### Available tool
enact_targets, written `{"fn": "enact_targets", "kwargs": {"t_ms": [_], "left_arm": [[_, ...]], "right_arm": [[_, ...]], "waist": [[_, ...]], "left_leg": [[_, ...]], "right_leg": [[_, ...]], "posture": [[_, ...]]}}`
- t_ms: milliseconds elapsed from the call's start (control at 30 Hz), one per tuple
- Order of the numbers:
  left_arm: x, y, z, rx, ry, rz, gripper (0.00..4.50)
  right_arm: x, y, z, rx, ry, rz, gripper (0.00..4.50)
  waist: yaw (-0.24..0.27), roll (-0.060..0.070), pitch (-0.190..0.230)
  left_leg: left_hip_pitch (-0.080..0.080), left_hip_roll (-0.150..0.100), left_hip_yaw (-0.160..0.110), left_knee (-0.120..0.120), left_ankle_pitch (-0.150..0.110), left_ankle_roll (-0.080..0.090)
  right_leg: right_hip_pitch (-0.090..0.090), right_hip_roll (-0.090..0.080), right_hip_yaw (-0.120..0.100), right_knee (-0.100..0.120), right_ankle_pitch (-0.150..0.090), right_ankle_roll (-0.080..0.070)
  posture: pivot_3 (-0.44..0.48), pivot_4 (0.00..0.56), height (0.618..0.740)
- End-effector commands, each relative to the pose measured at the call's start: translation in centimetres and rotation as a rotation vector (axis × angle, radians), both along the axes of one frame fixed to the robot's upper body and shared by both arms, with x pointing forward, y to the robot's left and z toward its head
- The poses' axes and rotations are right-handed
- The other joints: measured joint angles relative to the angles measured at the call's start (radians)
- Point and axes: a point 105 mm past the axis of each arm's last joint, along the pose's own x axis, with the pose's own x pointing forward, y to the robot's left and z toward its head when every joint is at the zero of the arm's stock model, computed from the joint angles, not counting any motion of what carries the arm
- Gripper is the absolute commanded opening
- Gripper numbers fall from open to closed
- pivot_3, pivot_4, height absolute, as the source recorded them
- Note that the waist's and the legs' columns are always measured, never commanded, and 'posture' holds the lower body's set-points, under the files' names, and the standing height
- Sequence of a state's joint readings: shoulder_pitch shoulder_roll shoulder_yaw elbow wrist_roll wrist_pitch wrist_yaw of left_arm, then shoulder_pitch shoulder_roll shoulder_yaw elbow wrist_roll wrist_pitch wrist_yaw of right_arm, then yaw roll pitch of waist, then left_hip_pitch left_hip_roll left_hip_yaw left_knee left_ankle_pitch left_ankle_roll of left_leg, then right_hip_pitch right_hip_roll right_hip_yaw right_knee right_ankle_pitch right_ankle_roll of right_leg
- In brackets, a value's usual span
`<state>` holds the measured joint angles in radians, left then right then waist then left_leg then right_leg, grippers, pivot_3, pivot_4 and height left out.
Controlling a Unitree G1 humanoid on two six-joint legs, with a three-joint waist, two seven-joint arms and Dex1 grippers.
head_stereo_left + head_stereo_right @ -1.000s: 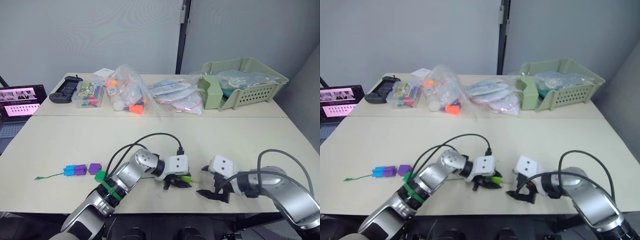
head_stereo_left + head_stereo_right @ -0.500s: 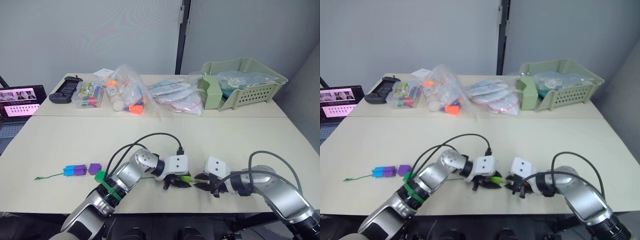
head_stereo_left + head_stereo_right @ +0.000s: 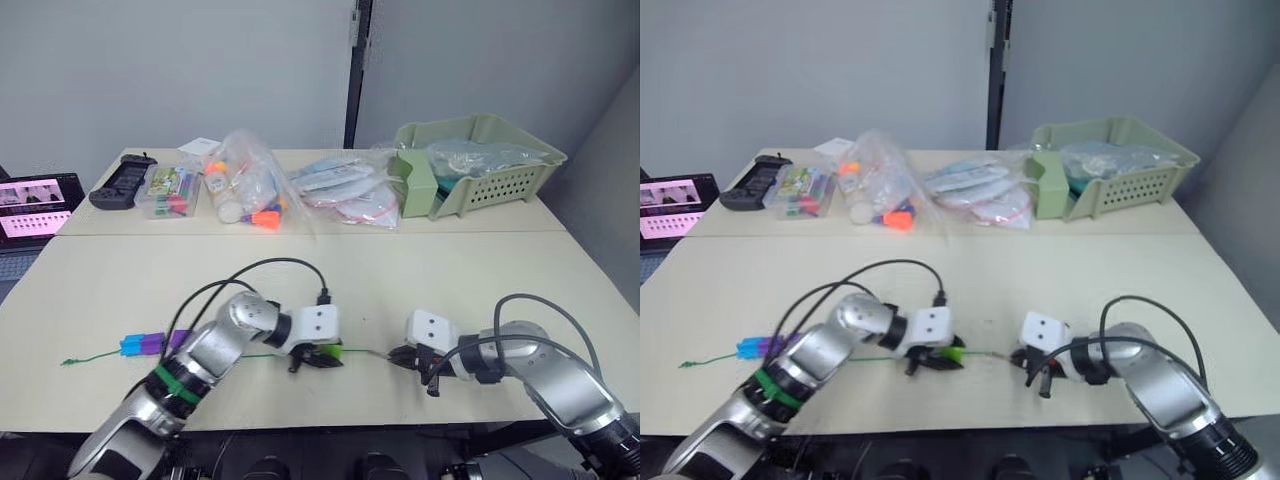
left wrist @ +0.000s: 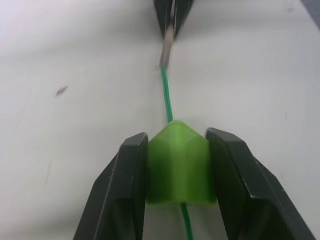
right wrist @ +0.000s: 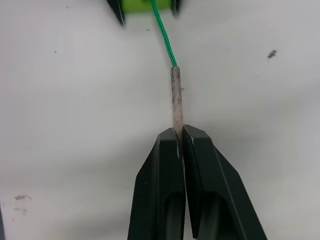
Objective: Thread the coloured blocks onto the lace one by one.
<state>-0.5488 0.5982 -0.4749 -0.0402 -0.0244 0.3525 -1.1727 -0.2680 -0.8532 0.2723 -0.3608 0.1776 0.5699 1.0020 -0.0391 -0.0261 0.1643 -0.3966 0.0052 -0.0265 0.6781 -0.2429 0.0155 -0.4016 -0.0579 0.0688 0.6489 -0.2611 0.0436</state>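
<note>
From the left eye view, the left gripper (image 3: 318, 357) and right gripper (image 3: 398, 357) face each other low over the beige table (image 3: 450, 270), with the thin green lace (image 3: 262, 355) running back to a row of blue and purple plastic cubes (image 3: 145, 344). In the left wrist view, two black fingers (image 4: 125, 187) are clamped on the light green plastic cube (image 4: 177, 163), the lace passing through it. In the right wrist view, the fingers (image 5: 169, 170) are pressed together on the lace's stiff pale tip (image 5: 176, 97).
</note>
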Motion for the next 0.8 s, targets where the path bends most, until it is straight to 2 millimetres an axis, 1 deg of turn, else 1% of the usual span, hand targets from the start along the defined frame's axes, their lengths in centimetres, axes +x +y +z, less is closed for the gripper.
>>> {"fn": "enact_targets", "kwargs": {"t_ms": [33, 200, 300, 400, 533, 600, 667, 800], "left_arm": [[0.1, 6.0, -0.9, 0.112, 0.041, 0.132, 1.34], [-0.3, 11.3, -1.0, 0.206, 0.055, 0.216, 1.34], [-0.7, 13.8, -1.0, 0.261, 0.062, 0.228, 1.34], [-1.5, 14.9, -0.8, 0.282, 0.075, 0.198, 1.34], [-1.4, 14.6, -0.5, 0.271, 0.067, 0.179, 1.34], [-1.2, 14.2, 0.1, 0.263, 0.057, 0.166, 2.38], [-1.1, 14.1, 0.5, 0.287, 0.047, 0.161, 2.96], [-1.1, 13.3, 1.3, 0.312, 0.073, 0.154, 4.31]], "right_arm": [[0.1, 0.5, 1.2, -0.006, -0.042, 0.044, 0.00], [0.1, 1.0, 1.4, -0.002, -0.046, 0.070, 0.00], [0.1, 1.1, 1.4, -0.001, -0.048, 0.076, 0.00], [0.1, 1.2, 1.5, 0.004, -0.048, 0.082, 0.00], [0.0, 1.4, 1.4, 0.008, -0.047, 0.085, 0.00], [-0.2, 1.6, 1.4, 0.016, -0.044, 0.087, 0.00], [-0.2, 1.7, 1.5, 0.021, -0.043, 0.087, 0.00], [-0.3, 2.0, 1.6, 0.031, -0.044, 0.086, 0.00]], "waist": [[-0.008, 0.000, 0.000], [-0.006, 0.000, 0.000], [-0.006, 0.000, 0.000], [-0.007, 0.001, 0.000], [-0.004, 0.001, 0.000], [-0.003, 0.001, 0.000], [-0.004, 0.001, 0.000], [-0.004, 0.001, 0.000]], "left_leg": [[0.000, 0.002, 0.001, -0.001, 0.000, 0.000], [0.002, 0.008, 0.002, -0.002, 0.000, 0.000], [0.003, 0.008, 0.003, -0.002, 0.000, 0.000], [0.004, 0.009, 0.004, -0.004, 0.000, 0.000], [0.005, 0.009, 0.005, -0.005, 0.000, 0.000], [0.005, 0.009, 0.005, -0.005, 0.000, 0.000], [0.005, 0.009, 0.006, -0.005, 0.000, 0.000], [0.002, 0.008, 0.006, -0.005, 0.000, 0.000]], "right_leg": [[0.000, 0.001, 0.000, 0.000, 0.000, -0.001], [-0.001, 0.004, 0.000, 0.000, 0.001, -0.003], [0.000, 0.004, 0.000, 0.000, 0.000, -0.004], [0.000, 0.004, 0.000, 0.000, 0.000, -0.005], [0.000, 0.004, 0.000, 0.000, 0.000, -0.006], [0.000, 0.004, 0.000, 0.000, 0.000, -0.006], [-0.001, 0.004, 0.000, 0.000, 0.000, -0.006], [-0.002, 0.004, 0.000, 0.000, 0.000, -0.006]], "posture": [[0.000, 0.150, 0.740], [0.000, 0.150, 0.740], [0.000, 0.150, 0.740], [0.000, 0.150, 0.740], [0.000, 0.150, 0.740], [0.000, 0.150, 0.740], [0.000, 0.150, 0.740], [0.000, 0.150, 0.740]]}}
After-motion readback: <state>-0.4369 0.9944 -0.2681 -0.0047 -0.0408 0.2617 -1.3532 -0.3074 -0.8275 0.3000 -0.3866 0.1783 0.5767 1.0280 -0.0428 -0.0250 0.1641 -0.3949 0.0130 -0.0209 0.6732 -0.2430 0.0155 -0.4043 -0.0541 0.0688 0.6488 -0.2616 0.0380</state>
